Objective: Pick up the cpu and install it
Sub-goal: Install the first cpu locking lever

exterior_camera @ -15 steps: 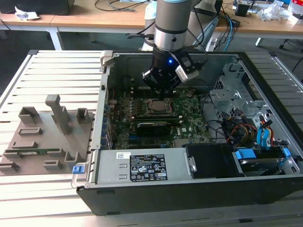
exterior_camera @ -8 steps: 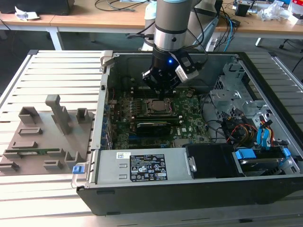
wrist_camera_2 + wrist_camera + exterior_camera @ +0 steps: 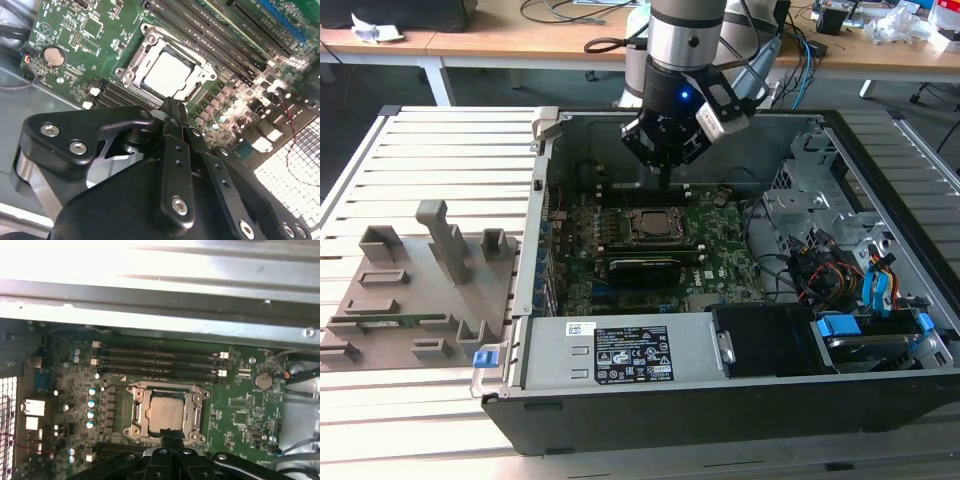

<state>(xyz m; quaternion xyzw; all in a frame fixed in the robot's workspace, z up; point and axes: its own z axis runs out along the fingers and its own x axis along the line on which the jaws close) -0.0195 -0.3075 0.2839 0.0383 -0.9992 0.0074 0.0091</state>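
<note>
Nearest the camera in the second wrist view is the black tool (image 3: 170, 107) itself, its two fingers (image 3: 176, 150) pressed together into a thin closed blade with nothing between them, the tip hanging just off the near edge of the socket (image 3: 137, 60) on the green motherboard (image 3: 75, 30). The cpu (image 3: 167, 75) already lies flat inside that socket, pale square top facing up and ringed by the metal frame; both wrist views show it seated squarely, and in the first wrist view the cpu (image 3: 164, 412) sits just beyond the tool's tip (image 3: 170, 437). In the exterior view the arm hangs over the far side of the open computer case (image 3: 740, 400), the tool (image 3: 665, 175) pointing down above the socket near the middle of the board, while the grey fixture plate (image 3: 410, 290) with its upright blocks lies on the slatted bench (image 3: 420, 420) at the exterior view's left, carrying no chip that I can make out. Judging from this, the pick and the placement look done; whether the frame and lever are locked down I cannot tell
</note>
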